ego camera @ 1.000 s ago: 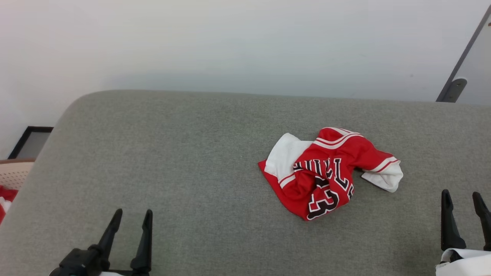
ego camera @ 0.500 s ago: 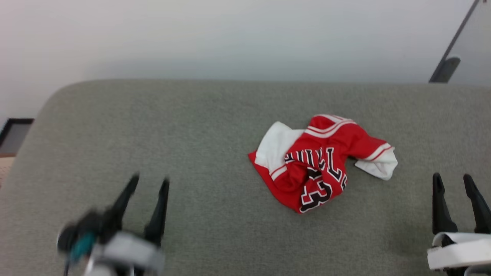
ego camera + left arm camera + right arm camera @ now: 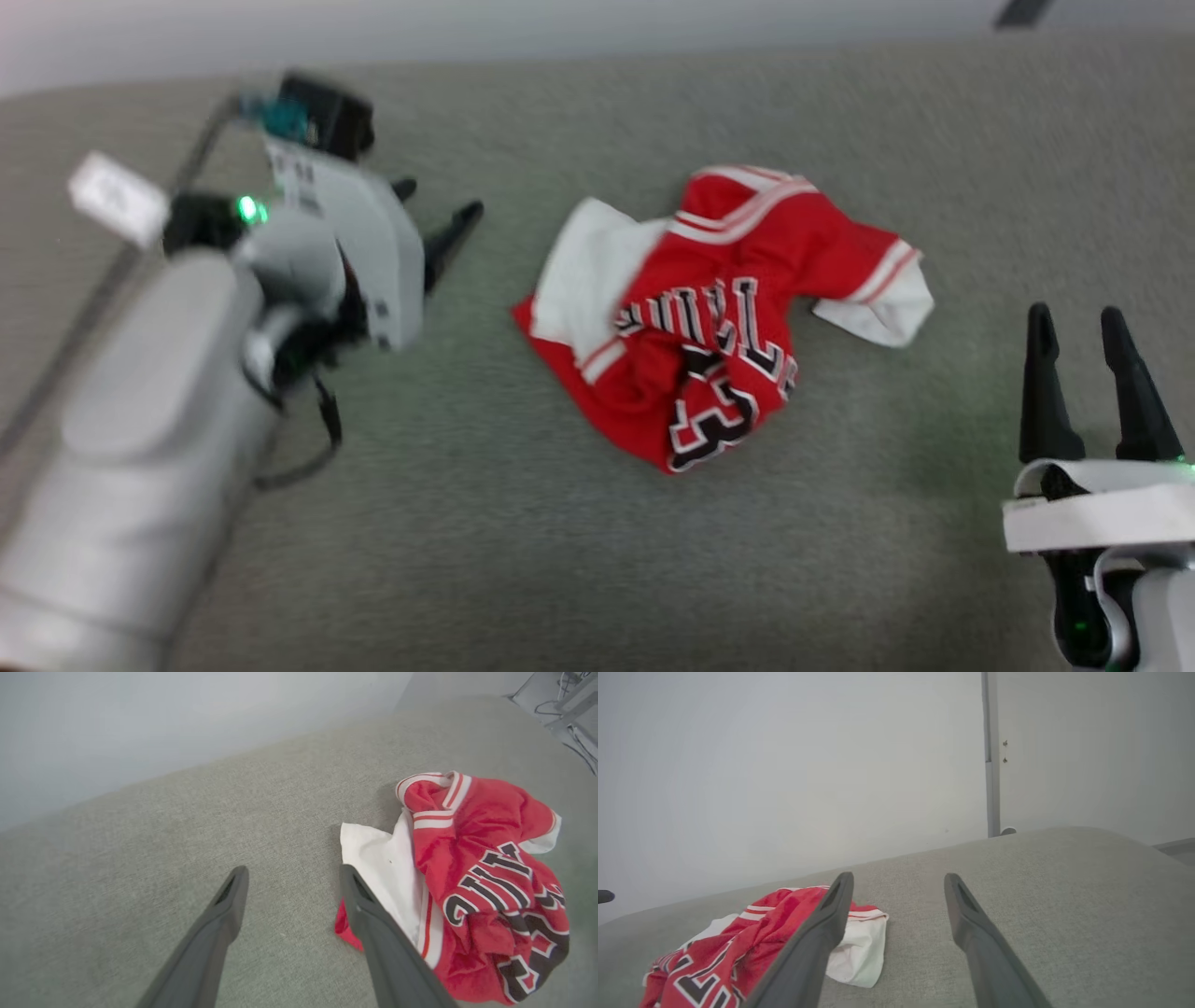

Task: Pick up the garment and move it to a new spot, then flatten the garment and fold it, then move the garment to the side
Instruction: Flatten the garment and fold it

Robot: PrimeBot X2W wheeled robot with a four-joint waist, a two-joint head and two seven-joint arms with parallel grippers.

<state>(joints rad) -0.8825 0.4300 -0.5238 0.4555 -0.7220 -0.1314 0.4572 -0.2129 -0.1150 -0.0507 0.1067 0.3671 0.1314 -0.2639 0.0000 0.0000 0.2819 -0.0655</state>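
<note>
Small red jersey-style garment (image 3: pixel 709 317) with white sleeves, striped trim and black white-outlined lettering, crumpled in a heap midway across a grey fabric cushion (image 3: pixel 653 560), set back from its far edge. Left gripper (image 3: pixel 443 201) just beside the white sleeve on the heap's left, dark fingers spread, grasping nothing. Right gripper (image 3: pixel 1075 317) well apart toward the cushion's right side, likewise spread and empty.

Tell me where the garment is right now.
In the head view the garment lies crumpled on the grey cushion, between the left gripper and the right gripper, touching neither.
</note>
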